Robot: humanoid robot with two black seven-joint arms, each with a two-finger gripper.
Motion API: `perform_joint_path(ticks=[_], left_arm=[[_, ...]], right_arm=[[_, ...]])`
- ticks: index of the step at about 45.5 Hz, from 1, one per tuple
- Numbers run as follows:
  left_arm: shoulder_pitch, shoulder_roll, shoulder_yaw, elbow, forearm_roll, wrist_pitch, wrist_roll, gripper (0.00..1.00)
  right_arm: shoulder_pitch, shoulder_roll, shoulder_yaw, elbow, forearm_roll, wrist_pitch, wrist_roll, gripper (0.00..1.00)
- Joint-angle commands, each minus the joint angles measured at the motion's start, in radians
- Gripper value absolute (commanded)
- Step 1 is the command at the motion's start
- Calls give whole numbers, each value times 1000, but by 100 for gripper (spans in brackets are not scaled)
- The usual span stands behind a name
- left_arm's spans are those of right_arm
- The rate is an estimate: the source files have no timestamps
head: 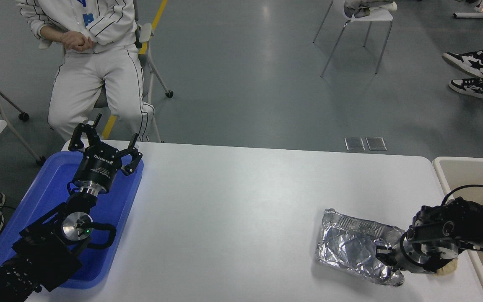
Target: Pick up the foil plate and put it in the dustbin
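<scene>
**Right gripper pinches the foil plate near the table's right end**

At the far left, a blue tray (48, 201) lies on the white table (233, 201), overhanging its left edge. Above the tray the parked left gripper (104, 144) points away from the camera with its black fingers spread apart and nothing between them. Beyond the table's far left corner a person in white striped clothing (94, 71) sits on a wheeled chair, hands clasped in the lap.

The middle of the table is bare white surface.

Toward the right end, close to the near edge, the foil plate (350, 247) sits skewed, its crinkled rim uneven and its right corner raised off the surface. The right gripper (382, 253) comes in from the right edge and has its fingertips closed on the plate's right rim, pinching the foil. Just under the gripper's wrist, a sliver of a brown paper wad (447, 270) shows on the table, mostly hidden by the arm.

At the far right, the dustbin (445, 167) stands just beside the table's right end, its pale rim and tan interior visible behind the right arm. The plate is still outside it.
</scene>
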Motion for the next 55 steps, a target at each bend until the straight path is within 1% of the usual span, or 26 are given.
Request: perform_joint_path(ticks=[1, 10, 18, 28, 34, 43, 55], left_arm=[[0, 0, 0, 0, -1, 0, 0, 100], [0, 0, 0, 0, 0, 0, 0, 100], [0, 0, 0, 0, 0, 0, 0, 100], [0, 0, 0, 0, 0, 0, 0, 100], [0, 0, 0, 0, 0, 0, 0, 100], [0, 0, 0, 0, 0, 0, 0, 100], [0, 0, 0, 0, 0, 0, 0, 100]], right_arm=[[53, -29, -1, 58, 19, 5, 0, 0], [151, -76, -14, 185, 9, 14, 0, 0], [267, -84, -38, 303, 1, 54, 0, 0], [395, -104, -41, 343, 2, 245, -1, 0], [470, -118, -43, 366, 4, 310, -1, 0], [588, -136, -44, 388, 4, 448, -1, 0], [735, -150, -75, 409, 15, 523, -3, 0]])
